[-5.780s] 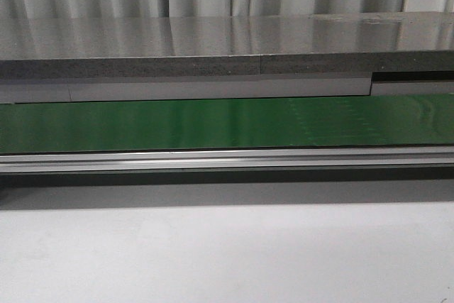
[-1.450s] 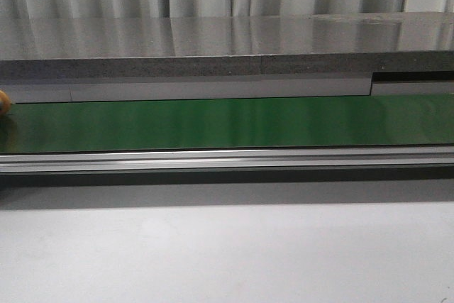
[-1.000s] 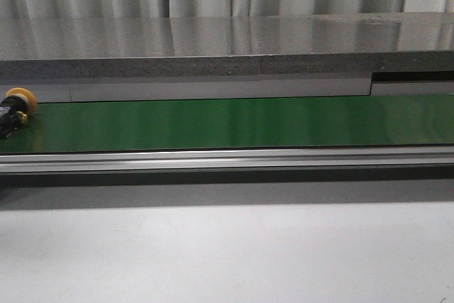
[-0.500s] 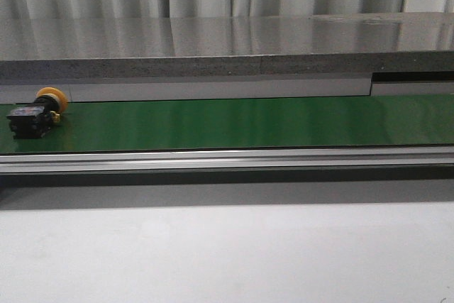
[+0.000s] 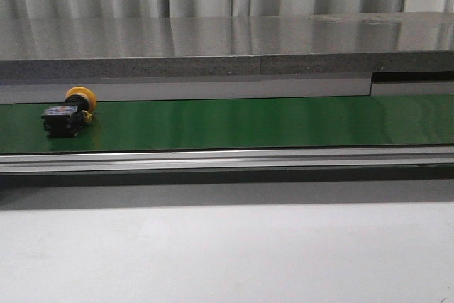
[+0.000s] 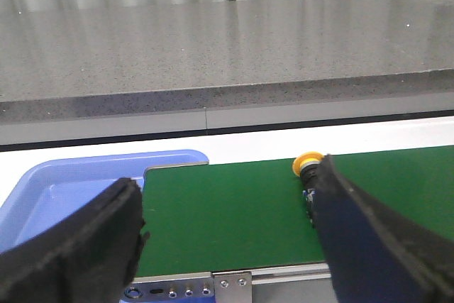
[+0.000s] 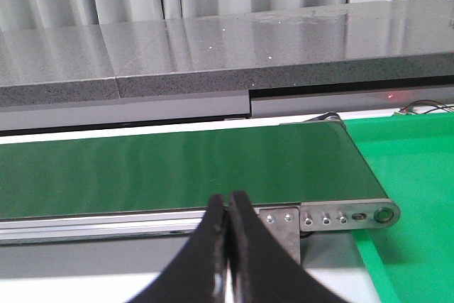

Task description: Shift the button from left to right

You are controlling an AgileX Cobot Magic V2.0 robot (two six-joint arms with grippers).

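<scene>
The button [image 5: 69, 113] lies on its side near the green conveyor belt's [image 5: 248, 122] left end, beside a blue tray [image 6: 50, 189], the left tool [image 6: 227, 246] spread, the right tool [image 7: 228, 228] pressed together.

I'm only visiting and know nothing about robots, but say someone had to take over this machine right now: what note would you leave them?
Left gripper: open, empty, held near the left end of the green belt.
Right gripper: shut, empty, near the belt's right end.
The button lies on its side on the belt, far left in the front view, yellow cap toward the back.
Done: the button is on the belt and already riding to the right; neither gripper touches the button.
Left: get the button over to the right side.
</scene>
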